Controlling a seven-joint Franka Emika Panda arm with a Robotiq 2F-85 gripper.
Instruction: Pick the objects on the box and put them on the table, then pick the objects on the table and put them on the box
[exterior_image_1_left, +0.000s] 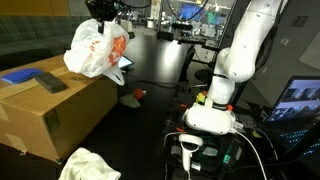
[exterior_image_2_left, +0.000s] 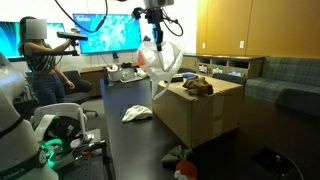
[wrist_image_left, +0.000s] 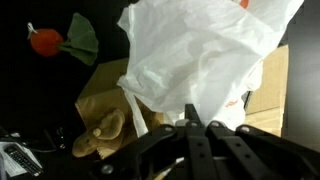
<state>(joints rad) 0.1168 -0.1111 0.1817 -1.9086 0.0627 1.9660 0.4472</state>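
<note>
Clearly the gripper (exterior_image_1_left: 104, 14) is clamped shut on the gathered top of the plastic bag (exterior_image_1_left: 97, 52). The bag hangs in the air over the edge of the box (exterior_image_1_left: 50, 108), at about 1 o'clock from the box's middle. How much film the pinch holds is probably little, though the wrist view hides it. Carry it slowly past the edge and lower it onto bare table (exterior_image_1_left: 160, 75), clear of the red toy (wrist_image_left: 44, 42) at 10 o'clock in the wrist view. Release only once the bag slumps.

Crumpled white plastic bag (exterior_image_1_left: 97, 50) with orange print, hanging above cardboard box (exterior_image_1_left: 50, 112) edge, seemingly clear of it
</note>
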